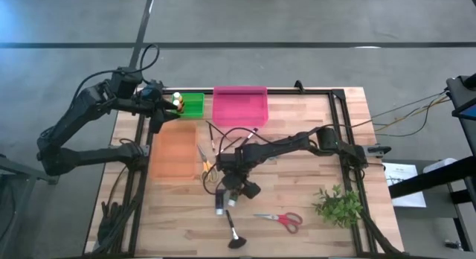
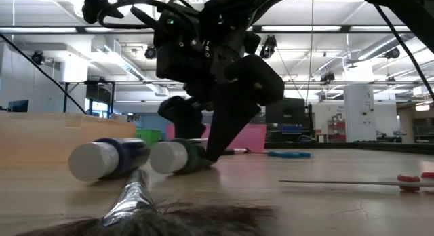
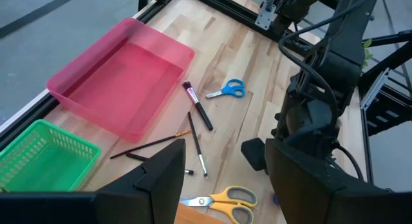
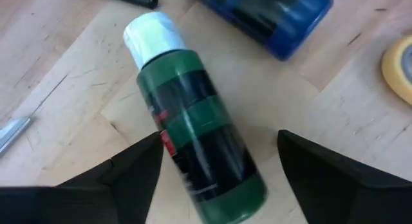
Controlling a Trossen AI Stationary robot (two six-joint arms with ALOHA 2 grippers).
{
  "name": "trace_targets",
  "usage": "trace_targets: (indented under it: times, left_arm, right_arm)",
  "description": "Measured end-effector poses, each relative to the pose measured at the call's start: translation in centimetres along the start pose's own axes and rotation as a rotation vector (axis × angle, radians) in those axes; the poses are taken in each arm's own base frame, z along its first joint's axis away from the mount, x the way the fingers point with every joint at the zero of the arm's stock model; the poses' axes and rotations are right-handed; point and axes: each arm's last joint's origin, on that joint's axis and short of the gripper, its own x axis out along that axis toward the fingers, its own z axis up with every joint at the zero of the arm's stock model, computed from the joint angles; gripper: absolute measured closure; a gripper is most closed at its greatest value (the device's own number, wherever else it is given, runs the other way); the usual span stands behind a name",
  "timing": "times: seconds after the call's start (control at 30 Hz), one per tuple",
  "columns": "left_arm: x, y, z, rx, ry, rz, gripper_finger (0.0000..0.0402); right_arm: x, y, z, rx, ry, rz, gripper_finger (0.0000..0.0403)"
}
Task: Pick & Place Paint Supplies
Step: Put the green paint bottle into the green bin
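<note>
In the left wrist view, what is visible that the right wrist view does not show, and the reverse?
Only the left wrist view shows the pink tray, the green basket, the blue scissors, the whole yellow scissors, several slim brushes and the right arm, beyond the open left hand.

Only the right wrist view shows the green paint bottle lying between the fingers of the open right hand, and a blue bottle beside it.

Both show the wooden table.
</note>
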Motion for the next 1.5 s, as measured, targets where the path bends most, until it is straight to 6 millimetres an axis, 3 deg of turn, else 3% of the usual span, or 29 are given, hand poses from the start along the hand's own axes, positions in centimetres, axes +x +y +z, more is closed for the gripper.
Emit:
trace_targets:
  times: [0.3,0.4,0.67,0.9,1.1,1.3,1.5]
  left_arm:
    - [0.0,0.0,0.0,0.002,0.000,0.000,0.0179]
    - [0.0,0.0,0.0,0.013,0.000,0.000,0.0179]
    - [0.2,-0.7,0.3,0.198,-0.031,-0.040,0.0179]
    - [1.3,-3.4,1.3,0.479,-0.138,-0.067,0.0179]
    - [4.4,-6.9,2.0,0.735,-0.169,0.034,0.0179]
    - [6.3,-10.3,3.5,0.889,-0.200,0.165,0.0179]
    - [8.1,-11.7,5.0,0.918,-0.167,0.143,0.0179]
  right_arm:
    - [-0.2,0.3,-0.6,0.092,0.008,0.109,0.0277]
    - [-0.9,0.6,-1.0,0.137,0.001,0.208,0.0305]
    - [-6.7,1.4,-0.1,0.219,-0.099,0.238,0.0288]
    - [-16.1,0.3,0.7,0.272,-0.358,-0.005,0.0271]
    - [-23.3,-0.5,-0.3,0.333,-0.574,-0.168,0.0269]
    - [-26.5,-0.3,-2.3,0.393,-0.581,-0.227,0.0268]
    - [-27.1,0.0,-2.6,0.393,-0.576,-0.231,0.0267]
